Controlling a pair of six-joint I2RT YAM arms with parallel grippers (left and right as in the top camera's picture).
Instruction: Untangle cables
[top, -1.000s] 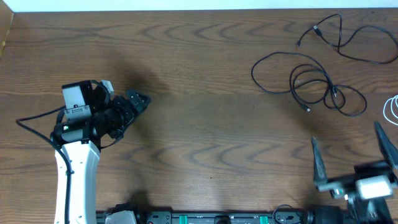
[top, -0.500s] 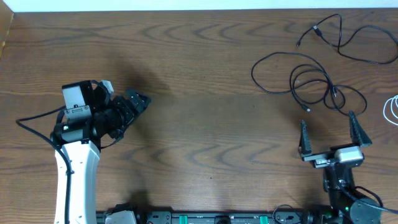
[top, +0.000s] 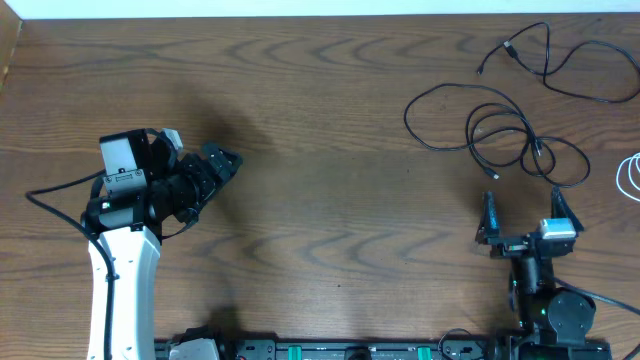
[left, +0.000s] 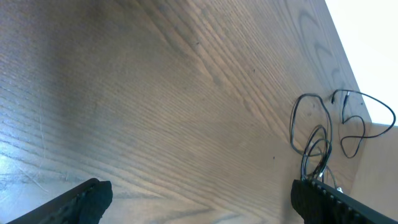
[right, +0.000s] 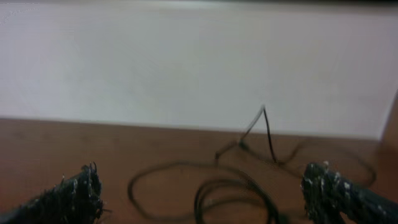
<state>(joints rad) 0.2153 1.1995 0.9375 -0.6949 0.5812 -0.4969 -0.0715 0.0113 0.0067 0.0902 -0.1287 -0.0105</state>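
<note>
Black cables lie in overlapping loops (top: 500, 125) on the right half of the wooden table, and another thin black cable (top: 560, 75) snakes toward the far right corner. A white cable (top: 628, 175) curls at the right edge. My right gripper (top: 525, 205) stands open just short of the black loops, nothing between its fingers; its blurred wrist view shows the loops (right: 230, 186) ahead of the gripper (right: 202, 193). My left gripper (top: 222, 160) is far off at the left, open and empty. In the left wrist view the cables (left: 317, 140) are distant, beyond the gripper (left: 199, 202).
The wooden table (top: 320, 120) is bordered at the far side by a white wall edge (top: 300, 8). The left arm's own thick black wire (top: 60, 185) loops beside its white link. An equipment rail (top: 330, 350) runs along the near edge.
My right gripper has moved from the near right corner leftward and forward toward the black loops, staying open. The left arm has not moved.
</note>
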